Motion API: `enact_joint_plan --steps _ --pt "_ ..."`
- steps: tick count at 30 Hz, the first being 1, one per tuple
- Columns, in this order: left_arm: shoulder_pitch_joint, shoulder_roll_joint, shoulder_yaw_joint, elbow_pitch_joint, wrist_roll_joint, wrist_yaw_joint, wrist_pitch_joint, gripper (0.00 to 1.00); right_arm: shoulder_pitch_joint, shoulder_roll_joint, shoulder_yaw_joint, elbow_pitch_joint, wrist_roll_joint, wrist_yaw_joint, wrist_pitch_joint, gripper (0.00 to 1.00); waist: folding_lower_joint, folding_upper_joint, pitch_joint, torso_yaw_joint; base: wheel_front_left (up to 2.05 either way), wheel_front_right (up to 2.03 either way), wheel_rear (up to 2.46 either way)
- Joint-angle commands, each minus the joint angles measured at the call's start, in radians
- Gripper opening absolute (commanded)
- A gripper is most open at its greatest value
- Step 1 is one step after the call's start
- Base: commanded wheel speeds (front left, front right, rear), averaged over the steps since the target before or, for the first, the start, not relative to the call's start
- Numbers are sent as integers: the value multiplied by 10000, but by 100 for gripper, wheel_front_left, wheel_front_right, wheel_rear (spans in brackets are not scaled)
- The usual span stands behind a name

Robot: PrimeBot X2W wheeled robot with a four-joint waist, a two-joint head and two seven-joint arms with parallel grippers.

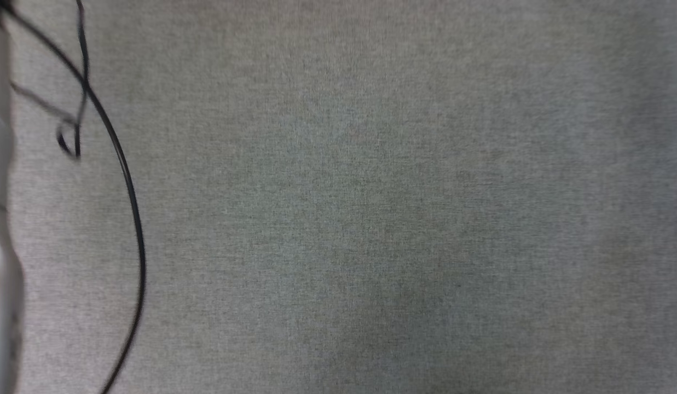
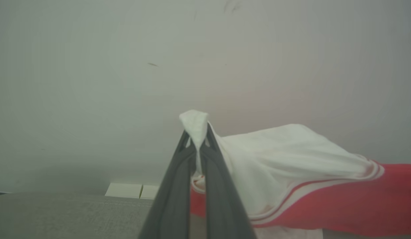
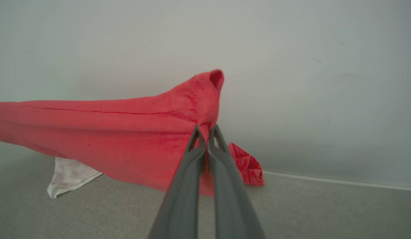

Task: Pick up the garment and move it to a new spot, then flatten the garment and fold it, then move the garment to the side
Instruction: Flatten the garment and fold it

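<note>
Left pincer [image 2: 197, 139] is pressed together on a white sleeve tip of the garment [image 2: 291, 166]. Right pincer [image 3: 206, 132] is clamped on a bunched red edge. The garment hangs stretched sideways from both grips, lifted above the grey worktop [image 3: 308, 212]. One white sleeve [image 3: 69, 179] and a red corner [image 3: 248, 166] droop near the worktop's far edge by the wall [image 3: 291, 66]. Black cable [image 1: 131, 197] loops by the worktop's left edge.

Grey woven surface [image 1: 371, 219], flat and blurred. A thin black cable [image 1: 131, 191] curves over its left part, one small loop beside the arc. Plain pale wall [image 3: 291, 66] behind, white strip [image 3: 325, 181] along its foot. Two pale flat blocks [image 2: 132, 191] at the surface's far edge.
</note>
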Motion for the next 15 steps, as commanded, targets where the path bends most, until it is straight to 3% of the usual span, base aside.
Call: enact_joint_plan --steps 1,9,15 --pt "328 -22 99 39 -154 -55 -111 0 326 -117 66 -58 125 -14 -121 0 -1 0 -286 -38 0 0 0" --pt "3860 -118 174 -590 -786 -338 -711 0 3254 -781 1061 -795 1332 -14 -370 0 -1 0 -1603 -18 0 0 0" --pt "6604 -6 386 -1665 -1077 -79 -853 0 5188 -1246 1539 -1364 1879 -18 -514 0 -1 0 -2702 -62 0 0 0"
